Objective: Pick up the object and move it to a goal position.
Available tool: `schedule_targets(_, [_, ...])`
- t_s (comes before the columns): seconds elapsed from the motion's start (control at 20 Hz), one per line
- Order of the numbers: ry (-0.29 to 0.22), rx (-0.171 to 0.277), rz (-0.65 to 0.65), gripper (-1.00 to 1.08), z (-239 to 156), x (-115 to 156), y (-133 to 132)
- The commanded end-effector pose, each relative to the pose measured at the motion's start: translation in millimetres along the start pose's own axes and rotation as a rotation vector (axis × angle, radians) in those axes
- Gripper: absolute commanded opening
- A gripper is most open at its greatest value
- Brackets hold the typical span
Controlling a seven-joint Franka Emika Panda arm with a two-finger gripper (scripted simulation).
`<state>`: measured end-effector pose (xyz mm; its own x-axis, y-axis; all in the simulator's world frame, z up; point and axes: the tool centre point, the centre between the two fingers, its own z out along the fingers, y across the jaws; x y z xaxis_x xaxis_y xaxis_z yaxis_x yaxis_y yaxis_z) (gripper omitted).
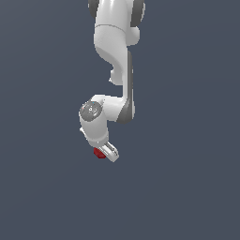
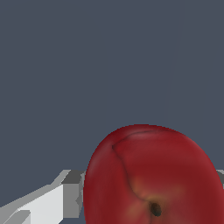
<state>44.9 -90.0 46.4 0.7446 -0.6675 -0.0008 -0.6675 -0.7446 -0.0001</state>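
Note:
The object, a glossy dark-red apple-like ball (image 2: pixel 153 166) with a dimpled top, fills the near part of the wrist view. One white finger (image 2: pixel 43 205) presses against its side, and a sliver of the other finger (image 2: pixel 221 176) shows at its opposite side. In the exterior view the ball (image 1: pixel 98 153) shows only as a small red patch sticking out beside the white gripper (image 1: pixel 104 153), which points down and hides most of it. The gripper is shut on the ball. I cannot tell whether the ball rests on the surface or is off it.
The white arm (image 1: pixel 117 56) comes down from the top of the exterior view, with its wrist (image 1: pixel 124 110) just above the gripper. A plain dark grey-blue surface (image 1: pixel 187 187) spreads all around. No goal marker shows.

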Motion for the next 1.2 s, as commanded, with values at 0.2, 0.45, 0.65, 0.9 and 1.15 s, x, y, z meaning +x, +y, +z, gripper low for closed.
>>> schedule_targets(0.2, [0.0,0.0,0.0,-1.0,-8.9,-6.1,-5.1])
schedule_targets(0.45, [0.0,0.0,0.0,-1.0,-30.6,-20.9,-17.2])
schedule_targets(0.65, [0.0,0.0,0.0,-1.0,-58.9,-39.7,-32.4])
schedule_targets(0.9, [0.0,0.0,0.0,-1.0,-105.9,-70.9,-58.2])
schedule_targets(1.15, [0.001,-0.001,0.001,-1.0,-154.8,-102.7,-84.8])
